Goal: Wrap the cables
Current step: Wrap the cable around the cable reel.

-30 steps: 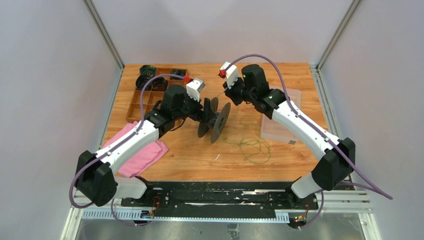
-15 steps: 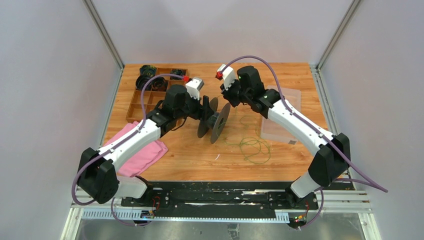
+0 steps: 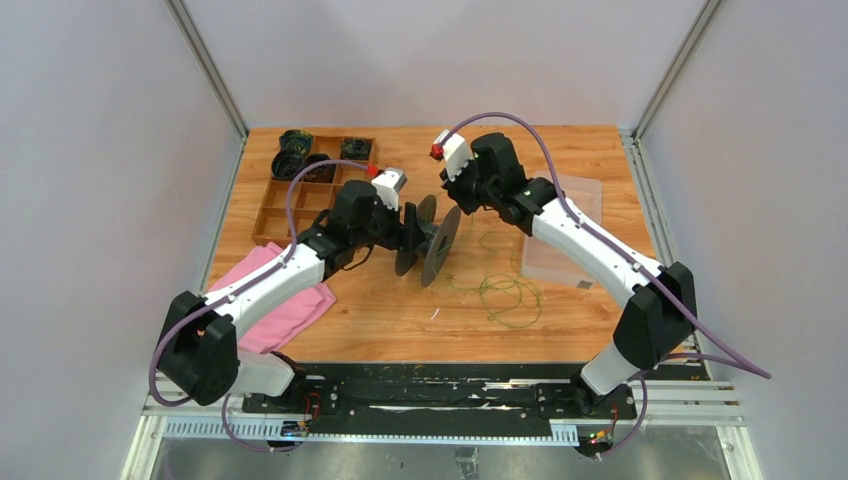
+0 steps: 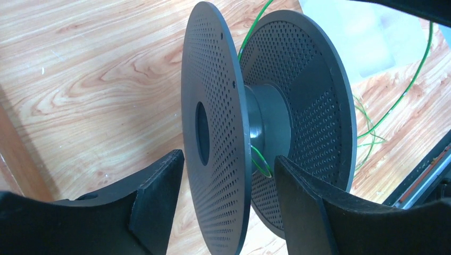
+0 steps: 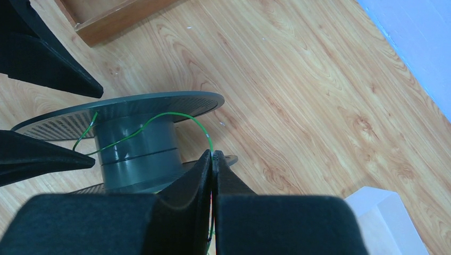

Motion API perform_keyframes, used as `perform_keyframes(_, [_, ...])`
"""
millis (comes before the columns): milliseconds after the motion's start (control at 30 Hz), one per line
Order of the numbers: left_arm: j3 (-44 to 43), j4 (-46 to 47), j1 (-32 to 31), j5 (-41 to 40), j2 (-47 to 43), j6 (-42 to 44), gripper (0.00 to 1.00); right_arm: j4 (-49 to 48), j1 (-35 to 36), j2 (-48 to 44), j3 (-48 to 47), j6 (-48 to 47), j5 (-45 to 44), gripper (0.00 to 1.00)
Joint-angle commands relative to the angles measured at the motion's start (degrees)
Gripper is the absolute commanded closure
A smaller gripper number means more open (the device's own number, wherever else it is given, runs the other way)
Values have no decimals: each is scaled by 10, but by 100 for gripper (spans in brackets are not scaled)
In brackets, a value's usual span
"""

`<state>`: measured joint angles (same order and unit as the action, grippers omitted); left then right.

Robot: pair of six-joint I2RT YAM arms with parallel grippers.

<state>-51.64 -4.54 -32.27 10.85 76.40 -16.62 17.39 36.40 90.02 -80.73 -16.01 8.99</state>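
A dark grey perforated spool (image 3: pixel 432 240) stands on edge mid-table. My left gripper (image 4: pixel 227 157) is open and straddles its near flange (image 4: pixel 215 133): one finger is outside it and the other is between the flanges, with slim gaps on both sides. The thin green cable (image 5: pixel 175 116) runs from the spool's hub (image 5: pixel 135 149) up into my right gripper (image 5: pixel 213 156), which is shut on it just behind the spool. In the top view the right gripper (image 3: pixel 462 200) hangs over the spool's far side. Loose cable loops (image 3: pixel 510 295) lie on the wood to the right.
A wooden compartment tray (image 3: pixel 300 195) holding dark spools sits at the back left. A pink cloth (image 3: pixel 285 300) lies under the left arm. A clear plastic box (image 3: pixel 560 245) rests under the right arm.
My left jaws have narrowed around the spool's flange and the left wrist has moved slightly down. My right gripper has moved a little down with the cable in it.
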Motion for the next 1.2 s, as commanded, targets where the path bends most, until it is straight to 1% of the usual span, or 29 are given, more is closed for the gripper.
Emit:
perform_keyframes(0, [0,31,3,-6,4,-3,33,-4,11,8,-15,8,-8,99])
perform_keyframes(233, [-7,32,3,-8,15,-8,34,-2,11,12,-18,9,-5,99])
perform_keyframes(533, [-8,33,3,-11,12,-3,48,-2,11,13,-17,5,-8,99])
perform_keyframes(1167, [-4,32,3,-13,5,0,70,-2,11,10,-5,-3,-12,99])
